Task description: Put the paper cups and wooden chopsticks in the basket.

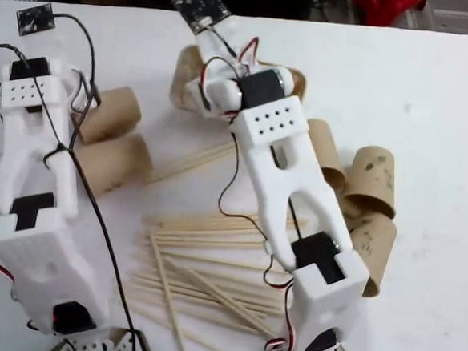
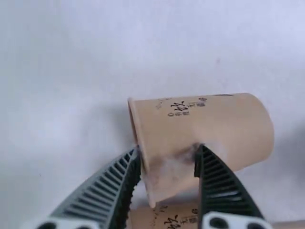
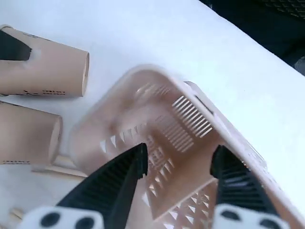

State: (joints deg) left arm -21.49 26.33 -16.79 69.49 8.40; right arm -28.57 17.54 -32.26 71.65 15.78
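Note:
A tan paper cup [image 2: 209, 126] lies on its side under my left gripper [image 2: 167, 151]. The gripper is open, its fingertips over the cup's mouth end. A second cup [image 1: 116, 164] lies beside the first [image 1: 110, 115]. At the back of the table my right gripper [image 3: 178, 152] hangs open over the beige slotted basket [image 3: 190, 119], nothing between its fingers. The basket [image 1: 186, 74] is partly hidden by that arm. Three more cups [image 1: 370, 181] lie at the right. Several wooden chopsticks [image 1: 203, 270] are scattered between the arms.
The white table [image 1: 432, 93] has free room at the back right. Cables run along the left arm [image 1: 33, 177] and over the right arm [image 1: 289, 187]. A few chopsticks lie near the basket.

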